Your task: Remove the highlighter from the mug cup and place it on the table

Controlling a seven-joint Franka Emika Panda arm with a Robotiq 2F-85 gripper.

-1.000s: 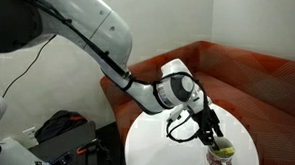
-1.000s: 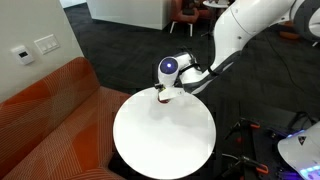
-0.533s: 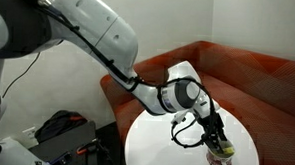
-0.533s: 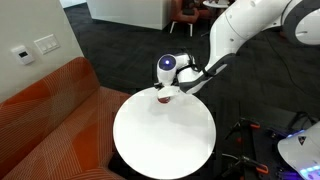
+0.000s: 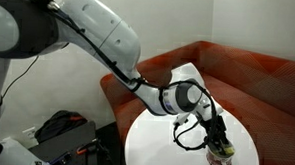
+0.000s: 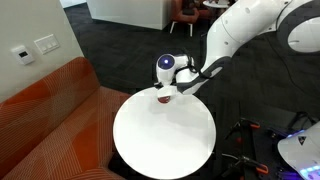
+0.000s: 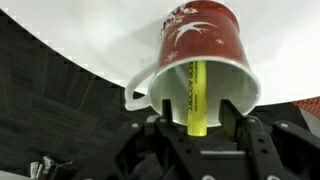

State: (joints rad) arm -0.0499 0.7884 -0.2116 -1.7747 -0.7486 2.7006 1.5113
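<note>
The mug cup (image 7: 200, 50) is red with white markings and stands near the edge of the round white table (image 7: 90, 40). The yellow-green highlighter (image 7: 196, 95) stands inside it, its end sticking out of the rim. My gripper (image 7: 197, 120) is open, with one finger on each side of the highlighter's end and a gap on both sides. In both exterior views the gripper (image 5: 218, 142) (image 6: 164, 92) hangs right over the mug (image 5: 222, 158) (image 6: 162, 99). The highlighter shows as a yellow spot at the mug's mouth (image 5: 225, 149).
A reddish-brown corner sofa (image 5: 258, 77) (image 6: 45, 115) wraps around the table (image 5: 165, 143) (image 6: 165, 140). The mug stands close to the table's rim. A dark bag and gear (image 5: 65, 134) sit on the robot's stand beside the table. Dark carpet (image 6: 120, 50) lies beyond.
The gripper has come down and closer onto the mug's mouth, so its fingers now flank the highlighter. The mug and highlighter have not moved.
</note>
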